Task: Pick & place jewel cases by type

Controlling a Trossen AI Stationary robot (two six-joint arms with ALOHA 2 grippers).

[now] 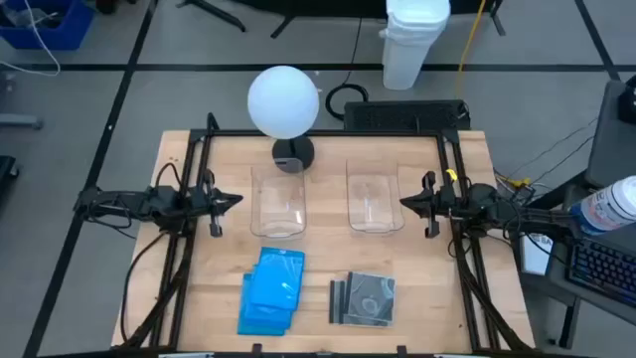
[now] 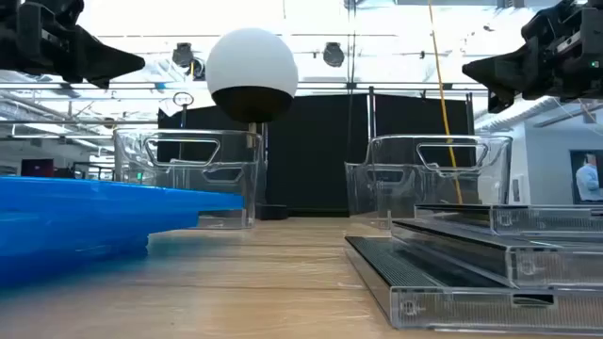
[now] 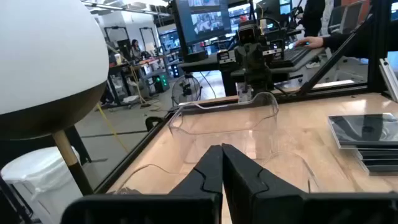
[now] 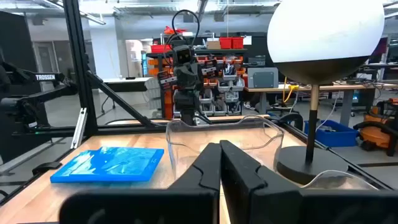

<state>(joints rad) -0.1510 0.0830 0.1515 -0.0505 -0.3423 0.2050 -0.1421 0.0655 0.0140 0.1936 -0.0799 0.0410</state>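
Several bright blue jewel cases (image 1: 270, 290) lie stacked flat on the table's near left; the same stack (image 4: 109, 164) shows in the right wrist view. A stack of clear cases with black spines and a disc (image 1: 364, 298) rests flat near the table's near middle, and shows as (image 3: 365, 132) too. My left gripper (image 1: 237, 201) hovers shut left of the left tub. My right gripper (image 1: 403, 202) hovers shut right of the right tub. Neither touches anything.
Two clear plastic tubs (image 1: 278, 201) (image 1: 374, 196) stand side by side mid-table. A white globe lamp on a dark base (image 1: 285, 103) stands behind them at the far edge. Black frame rails run along both table sides. People sit at desks beyond the table.
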